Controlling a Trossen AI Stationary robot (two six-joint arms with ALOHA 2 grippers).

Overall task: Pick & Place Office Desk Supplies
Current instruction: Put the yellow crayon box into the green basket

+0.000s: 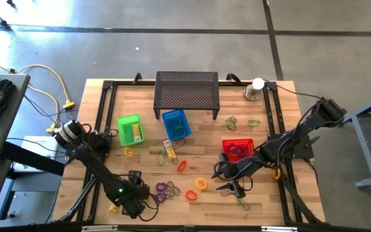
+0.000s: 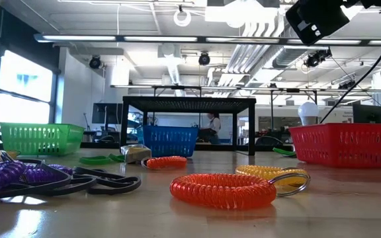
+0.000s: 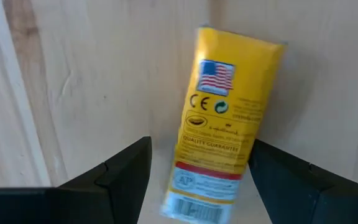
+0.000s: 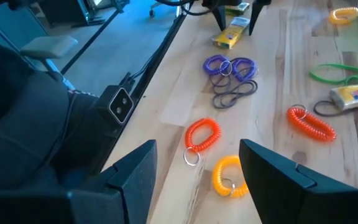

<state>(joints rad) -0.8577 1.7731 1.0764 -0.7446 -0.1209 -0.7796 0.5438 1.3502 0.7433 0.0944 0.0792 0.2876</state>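
Item: yellow packet (image 3: 224, 118), lying flat on the worktop (image 1: 272, 193) at its near left corner. We have the left gripper (image 3: 194, 180) directly over it, jaws wide, one finger on each long side and neither touching. We judge this a lined-up pick, not yet closed.

Just beside it: purple coils (image 4: 230, 66) and dark bands (image 4: 232, 94), loose on the wood. Further along the near edge: orange coil (image 4: 202, 134) and yellow coil (image 4: 227, 175), each with a metal ring, close together; a red coil (image 4: 309, 122) beyond them.

Mid-worktop: a second packet (image 1: 170, 150) and green loops (image 4: 336, 73), unsorted.

Bins, presumably the destinations by colour: green basket (image 1: 130, 129), already holding a yellow item; blue basket (image 1: 176, 124); red basket (image 1: 237, 147), holding a purple loop.

Right gripper (image 4: 194, 163): jaws open, empty, above the yellow and orange coils near the red basket, seemingly waiting its turn.

Not for sorting: black stand (image 1: 187, 94) at the far edge.
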